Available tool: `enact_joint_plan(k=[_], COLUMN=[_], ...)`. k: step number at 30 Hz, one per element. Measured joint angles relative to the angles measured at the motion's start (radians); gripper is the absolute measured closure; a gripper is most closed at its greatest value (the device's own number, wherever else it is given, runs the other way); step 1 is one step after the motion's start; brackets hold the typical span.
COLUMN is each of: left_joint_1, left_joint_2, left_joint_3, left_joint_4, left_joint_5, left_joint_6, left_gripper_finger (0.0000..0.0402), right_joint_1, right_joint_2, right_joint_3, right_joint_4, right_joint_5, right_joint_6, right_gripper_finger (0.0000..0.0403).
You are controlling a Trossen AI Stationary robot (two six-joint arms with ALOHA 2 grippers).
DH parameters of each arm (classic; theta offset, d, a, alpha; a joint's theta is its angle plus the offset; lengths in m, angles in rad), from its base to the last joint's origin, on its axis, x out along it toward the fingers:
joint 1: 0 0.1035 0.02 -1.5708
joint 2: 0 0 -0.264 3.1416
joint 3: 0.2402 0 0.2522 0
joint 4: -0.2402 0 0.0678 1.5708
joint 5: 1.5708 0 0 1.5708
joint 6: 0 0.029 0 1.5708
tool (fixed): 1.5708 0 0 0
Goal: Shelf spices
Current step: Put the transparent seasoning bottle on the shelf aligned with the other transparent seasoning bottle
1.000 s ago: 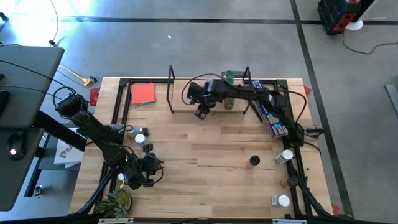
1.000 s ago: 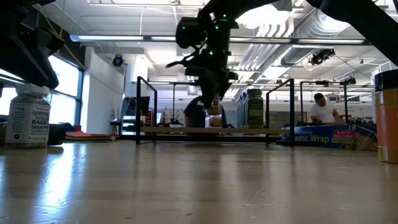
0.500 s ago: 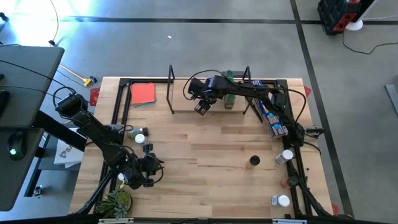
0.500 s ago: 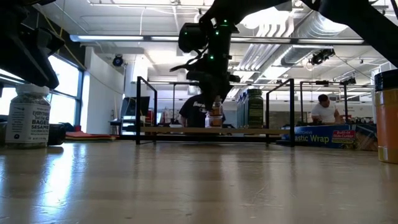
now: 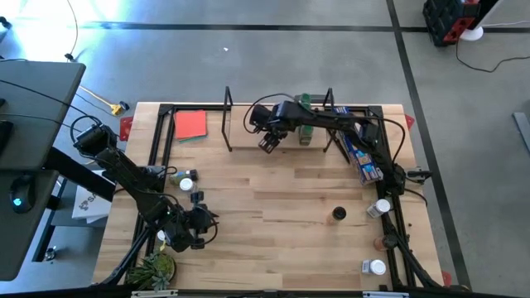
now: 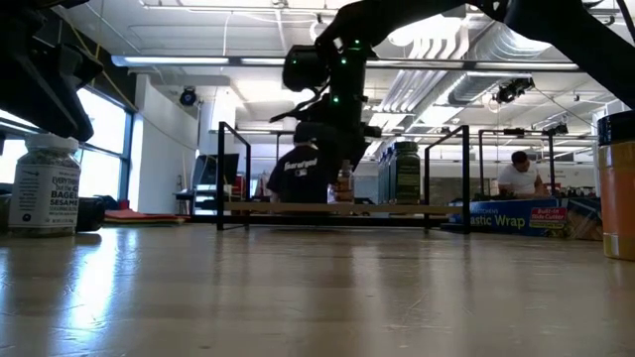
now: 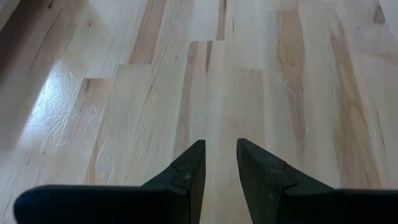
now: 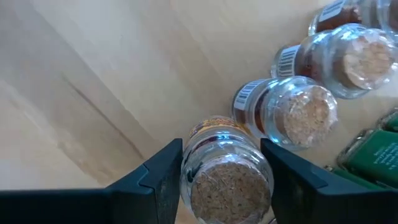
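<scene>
Here the right gripper (image 8: 221, 171) is seen with its fingers set against both sides of a cork-stoppered jar (image 8: 227, 168); in the high view it sits at upper centre of the frame (image 5: 267, 142), over the shelf (image 5: 248, 136). Whether the grip is firm or already slackening cannot be told. Three further cork-topped jars (image 8: 292, 112) (image 8: 351, 56) are lined up just beside the held one, toward the upper right of the wrist picture, with a green-capped jar (image 5: 305, 102) standing behind the arm in the high view. The step is judged to be the setting-down of this jar in the row. It would best be lowered upright until the board is met, kept clear of its neighbour, and released only then, the fingers being drawn straight up so nothing is tipped. The left gripper (image 7: 219, 168) waits at lower left in the high view (image 5: 197, 228), fingers slightly apart and empty. Several jars (image 5: 185, 183) remain on the table (image 5: 273, 215): by the left arm, one dark-capped (image 5: 338, 214), white-capped at right (image 5: 381, 207) (image 5: 374, 266).
</scene>
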Motion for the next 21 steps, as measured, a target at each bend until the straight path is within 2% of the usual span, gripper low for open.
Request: enact_joint_plan(k=[7,16,21], left_joint_1=[0.0,0.0,0.0], left_joint_2=[0.0,0.0,0.0], left_joint_3=[0.0,0.0,0.0], left_joint_4=[0.002,0.003,0.003], left_joint_5=[0.001,0.004,0.004], left_joint_6=[0.0,0.0,0.001], left_gripper_finger=[0.0315,0.0315,0.0315], right_joint_1=[-0.004,-0.004,-0.003], right_joint_2=[0.0,0.0,0.0], right_joint_3=[0.0,0.0,0.0], right_joint_4=[-0.004,0.0,0.0], right_joint_5=[-0.018,-0.013,0.036], right_joint_6=[0.002,-0.004,-0.02], right_gripper_finger=[0.022,0.0168,0.0164])
